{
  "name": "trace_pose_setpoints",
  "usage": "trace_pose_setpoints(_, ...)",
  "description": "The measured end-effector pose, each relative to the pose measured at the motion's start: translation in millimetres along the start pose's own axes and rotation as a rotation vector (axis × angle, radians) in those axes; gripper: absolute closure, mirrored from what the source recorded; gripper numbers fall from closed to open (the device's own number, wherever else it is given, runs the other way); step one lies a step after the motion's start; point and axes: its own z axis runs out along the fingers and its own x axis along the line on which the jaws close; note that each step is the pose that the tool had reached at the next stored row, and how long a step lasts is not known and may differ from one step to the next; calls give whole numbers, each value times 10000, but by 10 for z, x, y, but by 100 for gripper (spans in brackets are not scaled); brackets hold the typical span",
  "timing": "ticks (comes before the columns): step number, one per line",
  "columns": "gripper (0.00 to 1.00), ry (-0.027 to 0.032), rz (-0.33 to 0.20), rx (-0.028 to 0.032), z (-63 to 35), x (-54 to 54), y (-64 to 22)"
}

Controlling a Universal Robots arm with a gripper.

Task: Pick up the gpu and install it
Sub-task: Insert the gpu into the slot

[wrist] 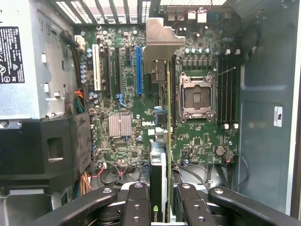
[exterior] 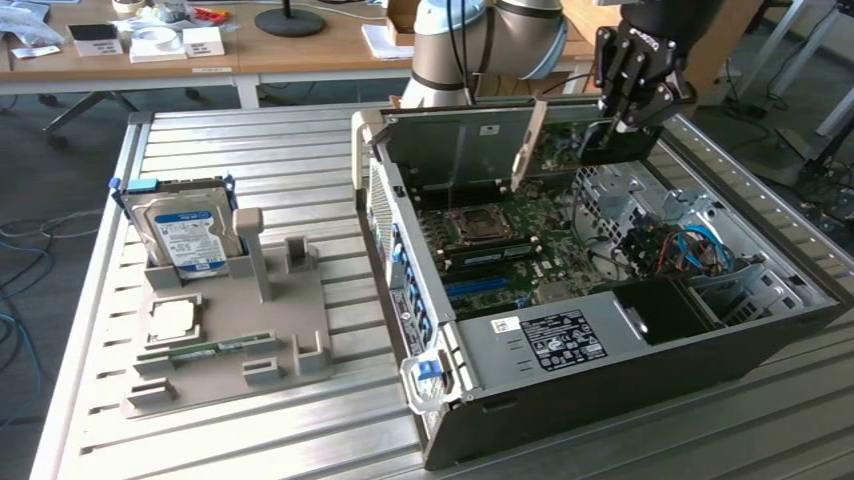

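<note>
Dark gpu [wrist: 157, 179] is being pinched by narrowed jaws at the case's [exterior: 601, 370] one o'clock; it is best being kept upright.

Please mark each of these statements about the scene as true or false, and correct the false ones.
1. The gripper holds the gpu over the open computer case. True.
2. The hard drive lies flat inside the case. False: it stands upright in the grey holder on the table.
3. The gpu is seated in the blue slot. False: it hangs above the motherboard, in the gripper.
4. The memory stick lies on the grey holder. True.
</note>
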Motion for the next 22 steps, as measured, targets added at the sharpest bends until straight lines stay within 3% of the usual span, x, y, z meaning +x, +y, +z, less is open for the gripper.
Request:
trace_pose_setpoints(7, 73, 1, 1, 0, -4, 5, 87)
trace_pose_setpoints(22, 73, 0, -1, -1, -6, 8, 142)
